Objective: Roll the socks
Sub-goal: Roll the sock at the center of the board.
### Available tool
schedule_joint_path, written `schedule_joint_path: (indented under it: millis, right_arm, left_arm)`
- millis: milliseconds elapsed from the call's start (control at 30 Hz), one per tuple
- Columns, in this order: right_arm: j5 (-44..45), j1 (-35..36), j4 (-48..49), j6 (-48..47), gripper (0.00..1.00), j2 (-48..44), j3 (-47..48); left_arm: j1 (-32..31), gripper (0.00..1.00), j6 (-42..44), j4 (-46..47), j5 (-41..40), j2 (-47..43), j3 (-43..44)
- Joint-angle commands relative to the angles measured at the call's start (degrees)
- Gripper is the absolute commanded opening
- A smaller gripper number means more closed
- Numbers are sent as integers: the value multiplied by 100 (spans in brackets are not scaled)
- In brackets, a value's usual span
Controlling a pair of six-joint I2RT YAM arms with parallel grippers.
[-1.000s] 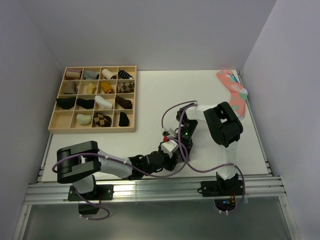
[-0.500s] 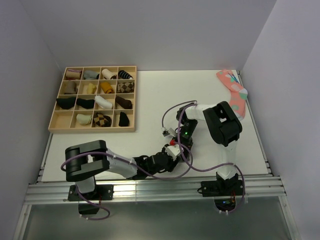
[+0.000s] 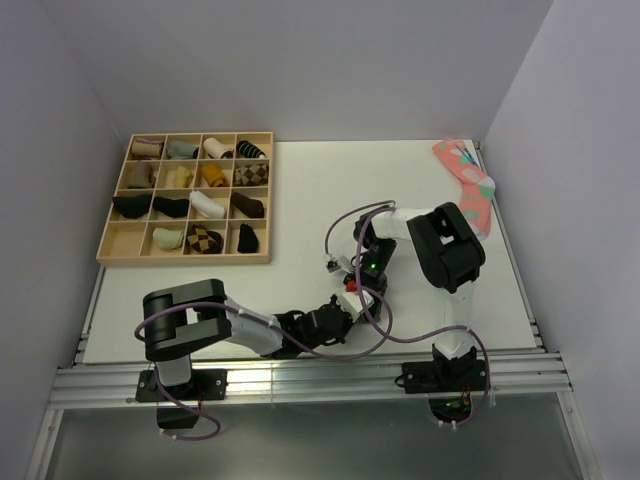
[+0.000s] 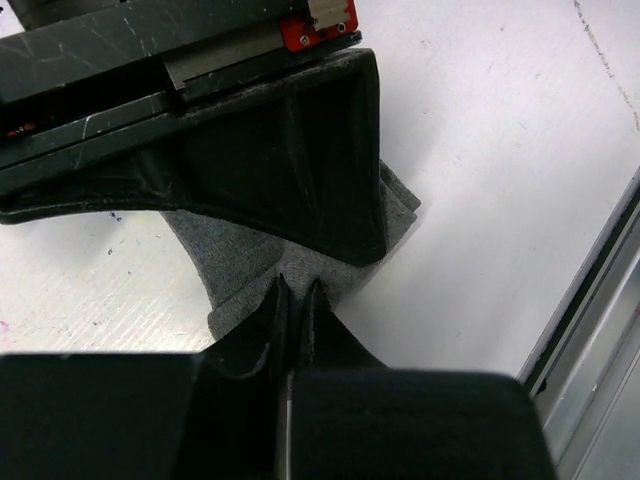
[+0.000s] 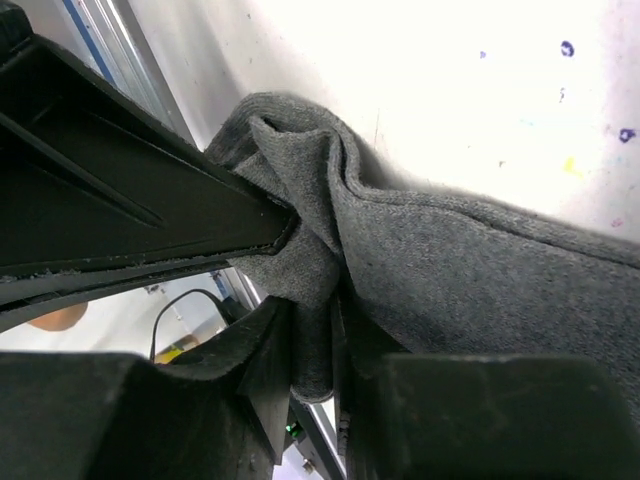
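The dark grey socks (image 4: pixel 250 270) lie bunched on the white table near its front edge, hidden under both grippers in the top view. My left gripper (image 4: pixel 297 292) (image 3: pixel 340 308) is shut, its tips pinching the socks' near edge. My right gripper (image 5: pixel 312 345) (image 3: pixel 362 285) comes down from the far side, and a fold of the socks (image 5: pixel 480 270) sits clamped between its jaws. In the right wrist view the left gripper's black finger (image 5: pixel 130 190) presses into the same fold. The two grippers almost touch.
A wooden compartment tray (image 3: pixel 185 259) with several sock rolls stands at the back left. A salmon-pink dotted sock (image 3: pixel 465 180) lies at the back right corner. The metal rail (image 4: pixel 600 330) of the table's front edge runs close beside the socks.
My left arm has slid to the right and its gripper has closed on the socks' edge. The right gripper has stayed in place on the fold.
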Motion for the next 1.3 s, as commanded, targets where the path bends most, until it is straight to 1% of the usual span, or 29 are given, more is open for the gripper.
schedule_joint_path:
  millis: [0, 33, 133, 233, 433, 667, 767, 800, 900, 1033, 1100, 1133, 1233, 1267]
  right_arm:
    - [288, -60, 455, -40, 26, -132, -82]
    - [297, -77, 525, 13, 32, -176, -91]
    - [341, -191, 683, 206, 41, -396, -117]
    - [297, -402, 719, 295, 44, -554, -38]
    - [331, -858, 841, 584, 46, -985, 94]
    - [464, -1430, 1228, 962, 46, -1502, -37]
    - [508, -1667, 1387, 936, 46, -1776, -195]
    - [490, -1721, 1413, 919, 46, -1837, -231]
    - [402, -1940, 1440, 875, 46, -2066, -337]
    - [297, -2186, 1422, 752, 46, -2364, -442]
    - [279, -2248, 1448, 673, 46, -2479, -547]
    - [279, -2283, 1474, 629, 46, -2610, -609]
    - [253, -2284, 1484, 418, 47, -2848, -837]
    - [244, -2292, 1475, 278, 47, -2909, -933]
  left_arm:
    - [-2, 0, -126, -39, 214, 86, 238]
    - [6, 0, -179, -249, 310, 130, 274]
    - [33, 0, -407, -697, 390, 236, 423]
    - [33, 0, -627, -1023, 443, 271, 485]
    - [33, 0, -996, -1875, 320, 227, 617]
    - [59, 0, -1374, -2869, 574, 385, 1213]
    - [208, 0, -1603, -3177, 934, 385, 1390]
    - [270, 0, -1664, -3317, 1205, 385, 1425]
    - [498, 0, -1928, -3476, 1514, 333, 1504]
    - [875, 0, -2288, -3818, 2181, 332, 1654]
    - [982, 0, -2394, -3863, 2349, 367, 1733]
    - [1078, 0, -2446, -4037, 2454, 376, 1759]
    - [1298, 0, -2754, -4188, 2903, 429, 1847]
    - [1351, 0, -2885, -4197, 3173, 455, 1856]
